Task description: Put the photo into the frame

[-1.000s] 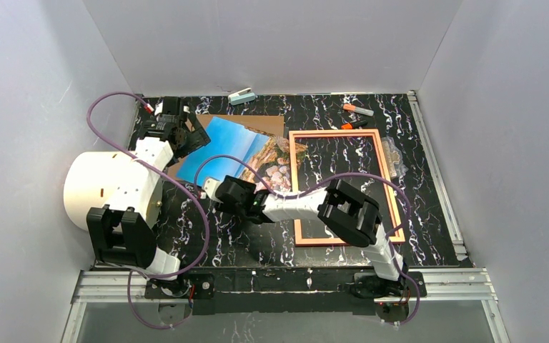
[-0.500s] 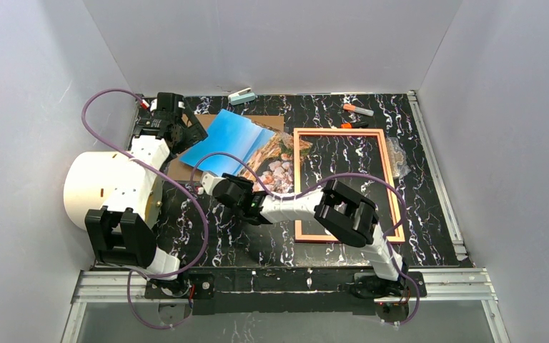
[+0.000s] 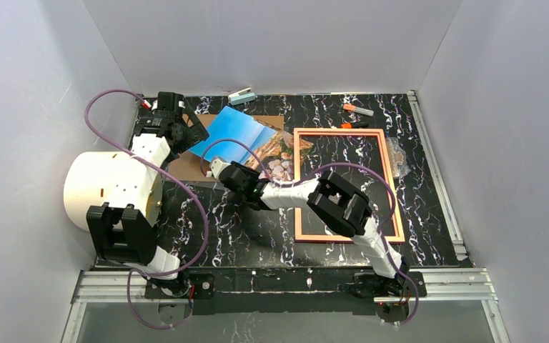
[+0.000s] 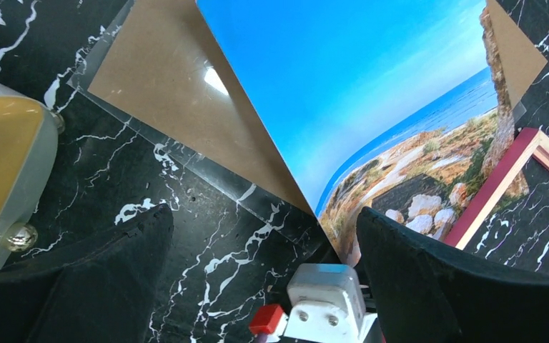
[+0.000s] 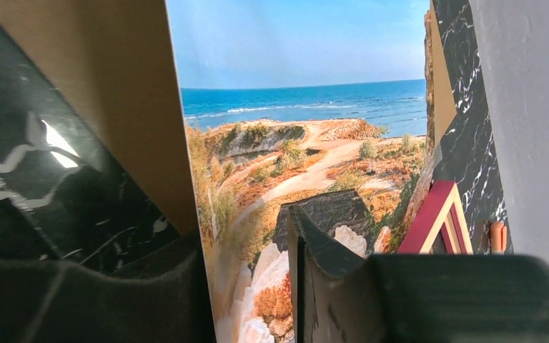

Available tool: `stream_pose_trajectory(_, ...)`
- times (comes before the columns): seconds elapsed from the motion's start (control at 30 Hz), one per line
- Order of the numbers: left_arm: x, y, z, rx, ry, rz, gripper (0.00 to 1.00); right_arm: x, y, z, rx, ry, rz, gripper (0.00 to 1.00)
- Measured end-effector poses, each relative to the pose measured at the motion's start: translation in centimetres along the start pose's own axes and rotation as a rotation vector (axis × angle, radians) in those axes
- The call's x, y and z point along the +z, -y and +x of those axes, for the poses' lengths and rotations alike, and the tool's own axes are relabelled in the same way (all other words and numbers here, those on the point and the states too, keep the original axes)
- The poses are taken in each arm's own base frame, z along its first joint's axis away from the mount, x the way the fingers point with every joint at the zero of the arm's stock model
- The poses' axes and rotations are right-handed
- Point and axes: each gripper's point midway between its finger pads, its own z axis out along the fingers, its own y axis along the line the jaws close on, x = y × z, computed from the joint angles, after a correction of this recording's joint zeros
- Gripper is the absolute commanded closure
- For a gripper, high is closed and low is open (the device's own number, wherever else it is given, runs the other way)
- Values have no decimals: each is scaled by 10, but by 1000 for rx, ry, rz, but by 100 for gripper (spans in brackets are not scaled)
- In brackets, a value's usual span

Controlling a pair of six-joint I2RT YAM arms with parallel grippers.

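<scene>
The right fingers (image 5: 329,257) are closing around the photo's edge at its rocky end, not yet gripping it, as it lies tilted off the board (image 3: 268,121) near the surface's (image 3: 257,236) far-left corner, just beside the frame (image 3: 297,186), apparently to carry it across, while the left fingers (image 4: 100,286) hover spread wide and empty.

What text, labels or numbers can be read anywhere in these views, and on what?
No legible text in any view.
Orange markers: any print is too small to read.
Small pale item at the table's far edge: no marking can be read.
Photo, frame, cardboard board: no words or numbers show on them.
</scene>
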Motion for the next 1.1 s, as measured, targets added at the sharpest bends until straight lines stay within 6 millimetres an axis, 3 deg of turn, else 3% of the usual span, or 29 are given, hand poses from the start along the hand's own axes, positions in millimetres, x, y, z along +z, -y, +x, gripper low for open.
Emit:
stream_pose_trajectory(0.1,5,3,4,2,-24,6,2,4,3,4,13,-8,-2,58)
stream_pose_trajectory(0.23,11,5,10,3,-56,12,2,5,2,3,30,-4,-11,77)
stream_pose_trajectory(0.43,8,5,11,2,-72,7,2,4,-2,2,53,4,-25,86)
stream_pose_trajectory(0.5,3,7,5,-4,-63,11,2,4,-5,0,57,8,-31,98)
stream_pose_trajectory(0.77,-39,18,-27,-58,49,68,2,-6,-19,-17,38,60,-61,99)
stream_pose_trajectory(0.93,-65,20,-40,-83,107,105,2,-24,-31,-49,-7,163,-93,99)
stream_pose_trajectory(1.1,-72,17,-40,-89,114,105,2,-38,-41,-73,-67,276,-124,99)
